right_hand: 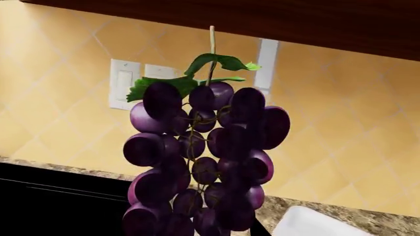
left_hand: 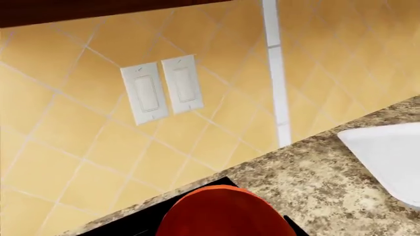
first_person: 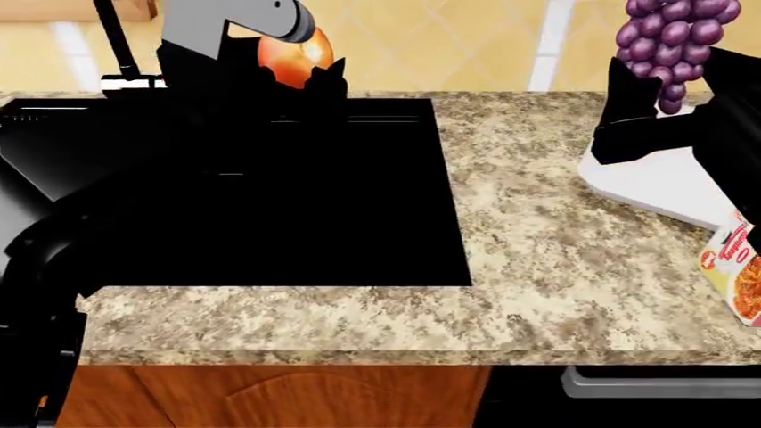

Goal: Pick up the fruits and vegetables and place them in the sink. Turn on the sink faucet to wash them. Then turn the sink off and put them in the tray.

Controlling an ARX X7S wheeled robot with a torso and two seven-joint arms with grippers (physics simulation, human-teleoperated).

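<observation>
1. Left tool (first_person: 298, 76) pinches the orange-red fruit (first_person: 294, 55) above the sink (first_person: 393, 196) back edge; a loose hold drops it onto the counter (first_person: 535, 223).
2. Right tool (first_person: 648, 111) clamps the grape bunch (first_person: 668, 40) over the tray (first_person: 648, 192); early release skips washing.

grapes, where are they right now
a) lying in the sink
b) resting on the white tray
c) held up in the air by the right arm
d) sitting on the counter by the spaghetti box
c: the grapes hang clear of the counter in the right gripper, over the edge of the tray, not touching it.
</observation>
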